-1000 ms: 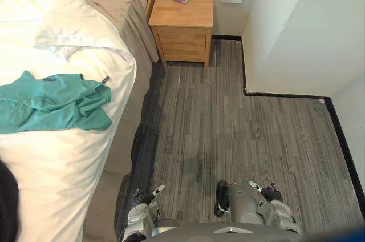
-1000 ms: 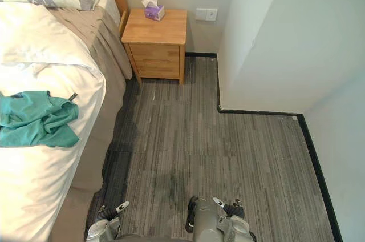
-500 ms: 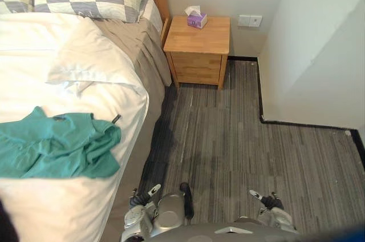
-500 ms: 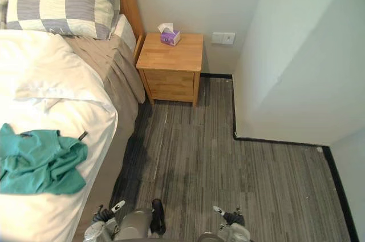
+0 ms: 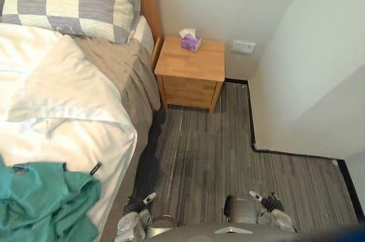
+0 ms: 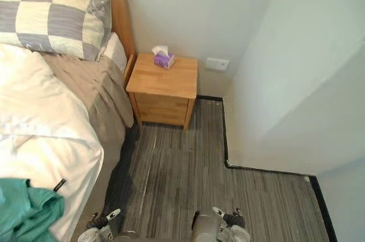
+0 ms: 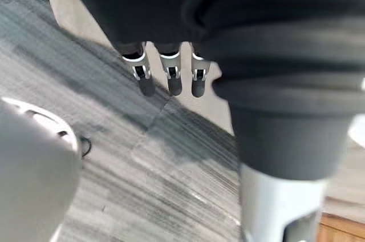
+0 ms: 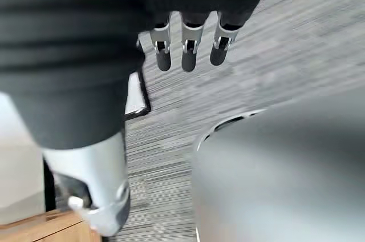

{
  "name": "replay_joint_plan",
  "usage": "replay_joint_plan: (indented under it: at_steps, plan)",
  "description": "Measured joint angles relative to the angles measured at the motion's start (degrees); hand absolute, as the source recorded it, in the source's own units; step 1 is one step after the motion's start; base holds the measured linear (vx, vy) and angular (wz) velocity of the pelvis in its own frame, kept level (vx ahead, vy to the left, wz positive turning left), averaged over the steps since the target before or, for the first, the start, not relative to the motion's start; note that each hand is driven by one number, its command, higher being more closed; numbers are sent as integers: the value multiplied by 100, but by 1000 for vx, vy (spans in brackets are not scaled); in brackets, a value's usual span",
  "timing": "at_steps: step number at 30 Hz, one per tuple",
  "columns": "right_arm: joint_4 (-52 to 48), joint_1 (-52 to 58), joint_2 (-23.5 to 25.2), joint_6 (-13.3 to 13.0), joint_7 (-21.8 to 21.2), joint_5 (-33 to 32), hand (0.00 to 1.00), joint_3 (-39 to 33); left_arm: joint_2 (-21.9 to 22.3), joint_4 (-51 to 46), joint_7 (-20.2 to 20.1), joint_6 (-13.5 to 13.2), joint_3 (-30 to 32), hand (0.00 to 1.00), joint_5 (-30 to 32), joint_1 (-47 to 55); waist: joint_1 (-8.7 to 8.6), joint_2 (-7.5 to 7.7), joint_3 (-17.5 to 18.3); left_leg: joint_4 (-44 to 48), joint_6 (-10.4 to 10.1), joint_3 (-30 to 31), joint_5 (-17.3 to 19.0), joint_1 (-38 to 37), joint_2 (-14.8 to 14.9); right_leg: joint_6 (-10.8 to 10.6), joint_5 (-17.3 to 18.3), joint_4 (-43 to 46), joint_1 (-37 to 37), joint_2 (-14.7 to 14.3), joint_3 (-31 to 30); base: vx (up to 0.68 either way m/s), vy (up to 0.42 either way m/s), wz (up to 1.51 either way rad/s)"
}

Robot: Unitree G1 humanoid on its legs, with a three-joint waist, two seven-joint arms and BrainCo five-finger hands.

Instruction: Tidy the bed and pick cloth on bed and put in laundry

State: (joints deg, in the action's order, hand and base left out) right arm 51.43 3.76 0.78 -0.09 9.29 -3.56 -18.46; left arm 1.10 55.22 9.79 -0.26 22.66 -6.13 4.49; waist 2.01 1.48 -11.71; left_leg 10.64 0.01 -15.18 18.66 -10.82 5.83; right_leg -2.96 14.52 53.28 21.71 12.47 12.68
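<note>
In the eye views a crumpled teal cloth (image 5: 40, 202) is seen lying on the white-duveted wooden bed (image 5: 63, 99), close to its carpet-side edge and well apart from the grey-and-cream checked pillow (image 5: 74, 2). In the wrist views the left hand (image 7: 173, 79) and right hand (image 8: 189, 53) are recorded above the grey striped carpet (image 7: 142, 185), fingers relaxed and nearly straight, both empty.

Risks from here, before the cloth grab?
1. The cloth lies bunched on the loose white duvet; curling fingers may pinch the duvet too and drag it.
2. The cloth sits in the eye view's lower left corner, partly cut off, so aiming may be poor.
3. The left hand and right hand hang open, low by the floor; raising the left hand could catch the side of the bed.
</note>
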Motion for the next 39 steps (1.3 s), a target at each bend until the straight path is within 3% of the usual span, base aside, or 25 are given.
replay_joint_plan:
  at_steps: [2, 3, 5, 6, 8, 10, 12, 14, 15, 17, 20, 21, 22, 23, 24, 26, 27, 28, 29, 31, 32, 34, 35, 36, 39]
  plan:
    - [-4, -75, -4, -41, 0, -27, 0, 42, 34, 10, 5, -9, -15, 0, -1, 12, -93, -58, -36, -51, -33, 206, -14, -132, 210, -51, -134, -1502, 76, -272, -51, 487, -375, 79]
    - [24, -60, 18, -42, -9, -67, 0, 70, -34, 21, 2, -22, -46, 0, 6, 9, -149, 41, -39, -87, -198, 381, -32, -223, 198, 202, -958, -2587, -18, -289, -213, 470, -396, 77]
    - [148, -228, -148, -42, 24, -82, 0, 60, 81, 154, 9, -19, -87, 0, 3, -101, -45, -239, -83, -255, -442, 677, -101, -262, 305, 295, -801, -2599, -212, -519, -25, 412, -306, 19]
    - [197, -318, -171, -30, 47, -80, 0, 22, 129, 185, 18, -47, -118, 0, 2, -115, -64, -223, -161, -479, -485, 862, -244, -349, 103, 253, -689, -2377, -205, -459, -51, 400, -284, -2]
    - [208, -297, -137, -32, 63, -80, 0, -11, 130, 227, 15, -66, -120, 0, 16, -112, -146, -245, -166, -631, -498, 666, -838, -501, -37, 479, -429, -1914, -221, -418, -64, 288, -216, 5]
    - [171, -227, -115, -33, 53, -59, 0, 85, 151, 232, 8, -71, -107, 0, 74, -96, -153, -187, -115, -604, -540, 644, -927, -598, -4, 456, -13, -1933, -360, -451, -83, 276, -197, -6]
    - [106, -213, -90, -38, 47, -57, 0, 84, 181, 208, -1, -126, -4, 0, 118, -97, -191, -326, -157, 428, -793, 690, -757, -150, 246, 490, 163, -2286, -614, -696, -15, 250, -186, 2]
    - [-5, -155, -94, -34, 48, -55, 0, 145, 210, 93, 5, -127, 80, 0, 112, -111, -235, -369, -237, 2259, -855, 929, -909, 731, 480, 526, 167, -2572, -896, -829, 66, 243, -148, 9]
    - [-85, -118, -117, -32, 103, -61, 0, 229, 199, -114, 10, -140, 99, 0, 62, -120, -183, -417, -394, 4143, -886, 1034, -1173, 1633, 820, 676, 207, -2735, -1230, -960, 113, 261, -109, -14]
    - [-82, -110, -131, -27, 171, -65, 0, 279, 192, -261, 16, -149, 29, 0, 4, -147, -118, -434, -450, 4997, -764, 870, -934, 2149, 959, 780, 279, -2822, -1539, -965, 89, 213, -19, -24]
    - [-85, -16, -103, -25, 216, -77, 0, 325, 209, -422, 9, -171, -9, 0, -8, -132, -113, -378, -443, 4097, -527, 63, -577, 2527, 914, 635, 271, -3484, -2289, -779, 214, 310, 64, 17]
    - [-88, 27, -92, -23, 214, -64, 0, 285, 250, -444, 8, -177, -9, 0, -7, -118, -101, -344, -437, 3205, -469, -382, -576, 2534, 806, 480, 265, -3664, -2523, -649, 379, 486, 144, 61]
    - [-84, 43, -107, -21, 210, -61, 0, 241, 236, -433, 7, -169, -38, 0, 0, -105, -107, -388, -408, 2096, -291, -896, -879, 2516, 665, 352, 266, -3752, -2754, -603, 606, 419, 122, 73]
    - [-78, 48, -112, -12, 207, -58, 0, 184, 241, -418, 8, -165, -92, 0, 1, -90, -117, -422, -392, 1520, -103, -1137, -1311, 2485, 573, 251, 314, -3748, -2831, -588, 725, 548, 160, 121]
    - [43, 44, -95, 1, 200, -53, 0, 31, 174, -366, 0, -159, -257, 0, 6, -83, -135, -383, -354, 1035, 504, -1681, -1383, 2285, 362, 86, 409, -3708, -3012, -510, 978, 351, 92, 128]
    - [376, -113, -126, 39, 164, 58, 0, -4, -11, -347, 13, -159, -551, 0, 4, -90, -120, -226, -348, 470, 894, -1705, -1654, 2081, 17, -71, 227, -2771, -2794, -202, 1324, 377, 97, 160]
    - [464, -174, -157, 35, 134, 62, 0, -33, -45, -266, 22, -147, -621, 0, 0, -81, -131, -327, -391, 269, 893, -1628, -1741, 1909, 18, -86, 505, -2962, -2745, -242, 1363, 287, 80, 142]
    - [462, -182, -157, 32, 118, 67, 0, -33, -46, -222, 41, -146, -576, 0, -2, -81, -127, -330, -391, 155, 885, -1622, -1805, 1807, -45, -162, 482, -3525, -2894, -280, 1440, 251, 14, 135]
    - [491, -165, -151, 40, 100, 106, 0, -38, -86, -199, 55, -136, -548, 0, 11, -53, -114, -202, -332, -204, 840, -1619, -1904, 1550, -330, -186, -195, -4545, -3165, -183, 1675, 313, -69, 152]
    - [676, -128, -181, 42, 86, 215, 0, -118, -124, -1, 36, -119, -592, 0, 48, -5, -208, -203, -182, -840, 659, -1226, -1804, 1209, -632, -341, -316, -4416, -3400, -55, 2126, 250, -103, 151]
    - [727, -135, -269, 62, 93, 282, 0, -133, -45, 51, 27, -119, -590, 0, 51, -8, -225, -270, -125, -1198, 496, -1041, -1782, 998, -727, -428, -237, -3946, -3395, 53, 2338, 144, -54, 119]
    - [696, -134, -349, 76, 86, 292, 0, -149, -22, 52, 8, -113, -635, 0, 60, 62, -232, -402, -95, -1380, 460, -616, -1797, 870, -787, -384, -214, -2663, -3138, 356, 2412, 106, -59, 106]
    - [671, -137, -352, 79, 77, 309, 0, -147, -79, 44, 7, -113, -658, 0, 55, 85, -245, -366, -74, -1383, 487, -393, -1797, 777, -828, -252, -246, -1955, -2908, 527, 2256, 189, -78, 119]
    - [606, -140, -315, 66, 48, 325, 0, -80, -243, 57, 9, -96, -750, 0, 62, 90, -261, -310, -44, -1295, 548, 36, -1801, 784, -834, -139, 117, -1507, -2587, 448, 1640, 263, -115, 124]
    - [583, -125, -321, 44, 34, 317, 0, 25, -442, 240, 14, -38, -850, 0, 63, 123, -286, -303, -76, -1241, 464, 763, -1855, 762, -671, -75, 470, -1875, -2140, -353, 212, 257, -162, 147]
